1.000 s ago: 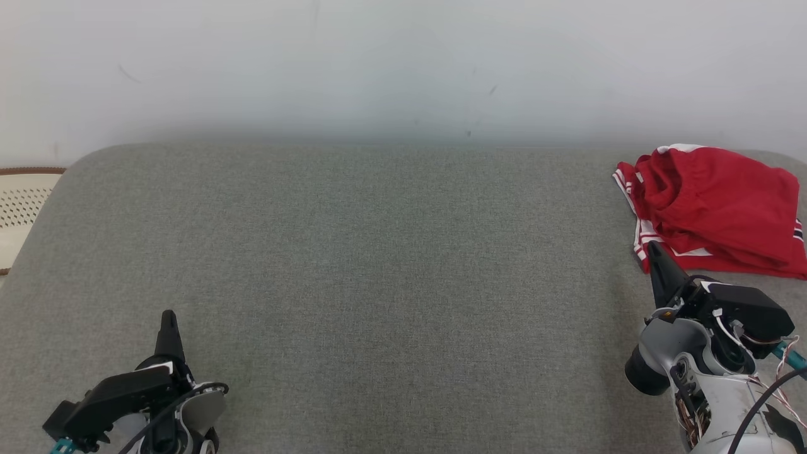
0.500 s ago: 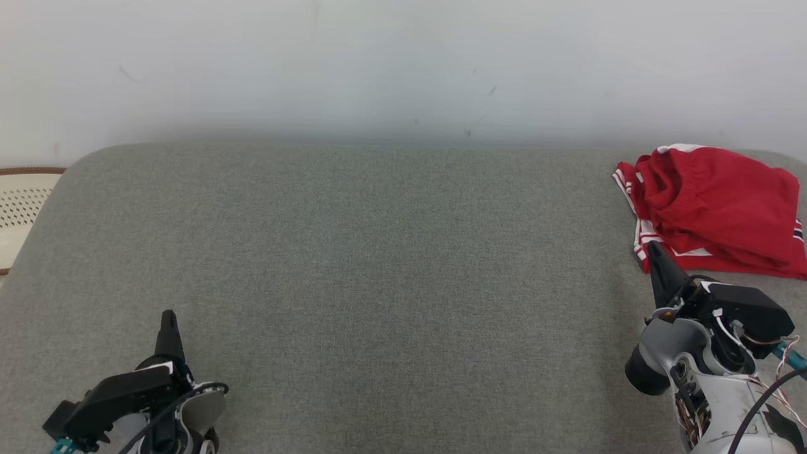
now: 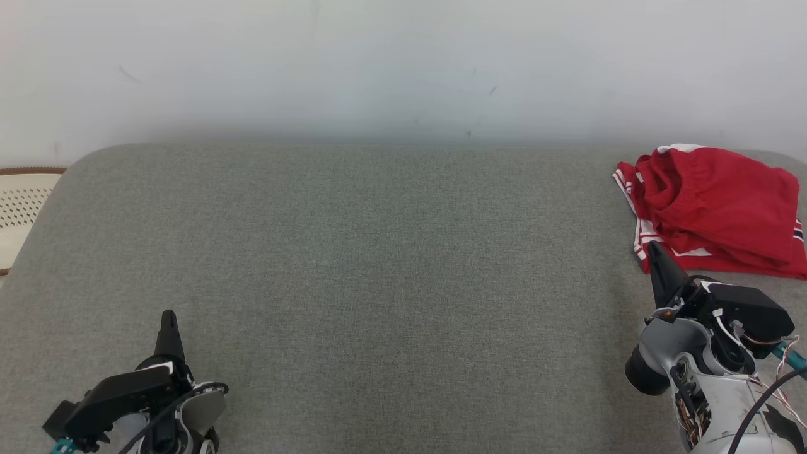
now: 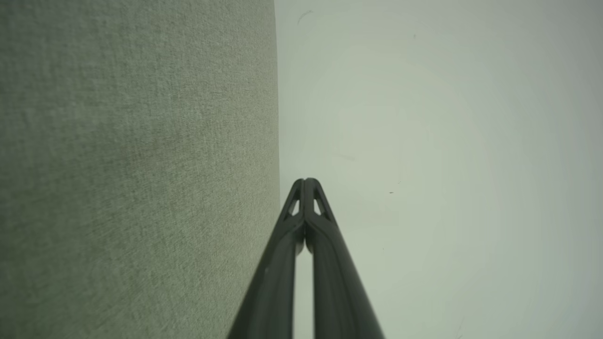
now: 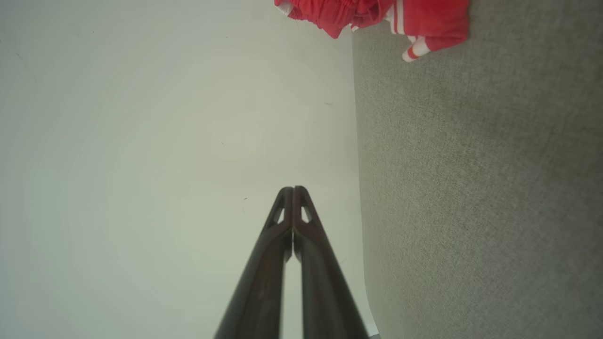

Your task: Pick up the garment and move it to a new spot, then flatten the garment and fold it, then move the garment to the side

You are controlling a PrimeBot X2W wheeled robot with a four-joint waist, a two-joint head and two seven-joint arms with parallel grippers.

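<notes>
The garment [image 3: 719, 211], a pair of red shorts with white stripes, lies at the far right of the grey cloth-covered counter [image 3: 378, 284]. It is doubled over on itself, with rumpled layers and a loose near-left corner. The wide middle of the counter has nothing lying on it.

The left end effector [image 3: 168, 320] sits low at the near left, well apart from the garment, with its fingers pressed together on nothing. The right end effector [image 3: 656, 255] at the near right is likewise pinched closed and empty. Its tip is raised clear of the garment, though in the head view it overlaps the near-left striped hem.

This layout fits two stages. The shorts could be a loose heap waiting to be carried to the middle, or a rough fold already set aside with the arms back at rest. The layering is too untidy to decide which.

In either case the point to watch is the right tip. Any movement of that arm should stay clear of the hem, because thin cloth snags and drags easily.
</notes>
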